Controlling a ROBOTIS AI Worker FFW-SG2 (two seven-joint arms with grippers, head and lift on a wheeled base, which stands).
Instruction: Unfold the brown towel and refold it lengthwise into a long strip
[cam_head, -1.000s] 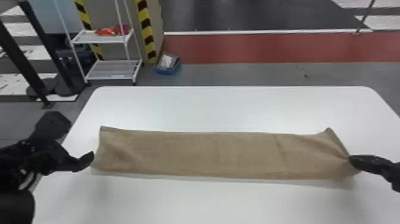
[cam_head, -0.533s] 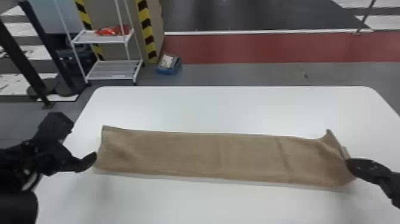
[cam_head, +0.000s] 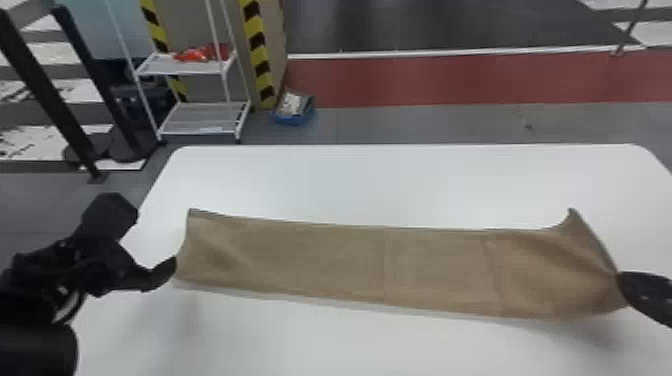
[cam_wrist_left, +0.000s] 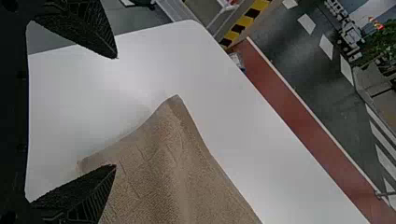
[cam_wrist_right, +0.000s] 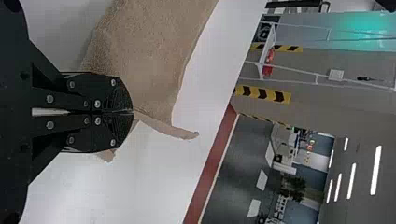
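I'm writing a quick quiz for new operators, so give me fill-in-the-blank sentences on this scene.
The towel over the white table is coloured ____.
The gripper pinching it is the robot's ____ one.
The other gripper is ____, not shut.
The floor band beyond the table is ____.

Missing words: brown; right; open; red

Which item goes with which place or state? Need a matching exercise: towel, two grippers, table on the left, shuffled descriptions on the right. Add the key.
1. Towel
2. Left gripper
3. Right gripper
4. Table

A. Shut on the towel's right end
B. White, under the towel
C. Laid out as a long strip
D. Open, at the towel's left end

Pairs: 1-C, 2-D, 3-A, 4-B
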